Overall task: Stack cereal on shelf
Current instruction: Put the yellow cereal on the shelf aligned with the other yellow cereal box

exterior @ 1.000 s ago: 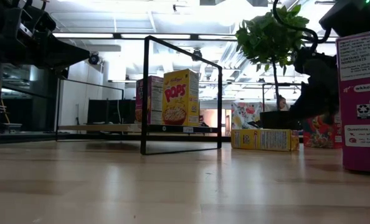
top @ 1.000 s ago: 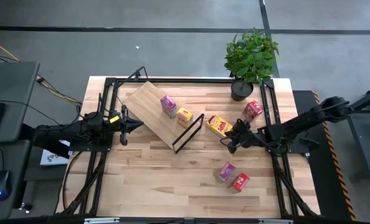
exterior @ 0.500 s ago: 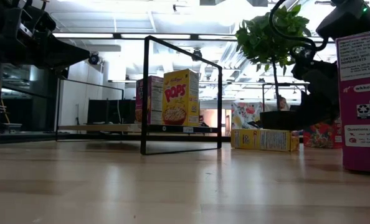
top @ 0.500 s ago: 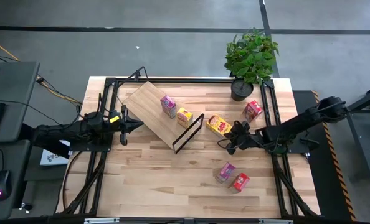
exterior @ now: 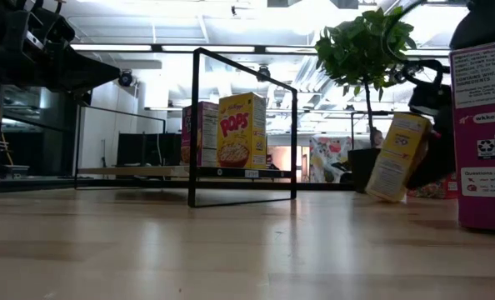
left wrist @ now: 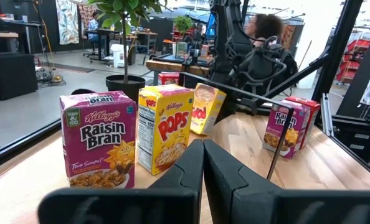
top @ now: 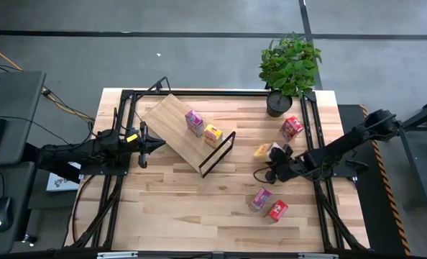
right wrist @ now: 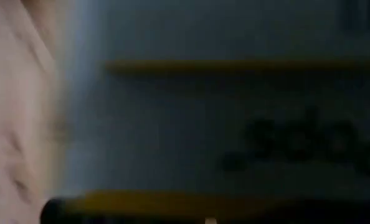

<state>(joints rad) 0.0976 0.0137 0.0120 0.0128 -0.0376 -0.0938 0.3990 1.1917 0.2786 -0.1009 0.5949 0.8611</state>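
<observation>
Though propped by right tool (top: 272, 160), yellow cereal box (exterior: 397, 157) tilted, top leaning rightward.

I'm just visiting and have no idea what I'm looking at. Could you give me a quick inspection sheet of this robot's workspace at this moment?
Surface: butcher-block table, sound.
Job's things: shelf carries a Raisin Bran box and a Pops box, both upright. A second yellow box is tilted, its lower end on the table. A red box sits by the plant; one pink-purple box and one red box lie near the front.
Clutter: potted plant.
Hands: right hand props the tilted yellow box; left hand is shut, empty, beside the shelf.
Cables: yellow wire off the table's left.
Surroundings: a person behind.
</observation>
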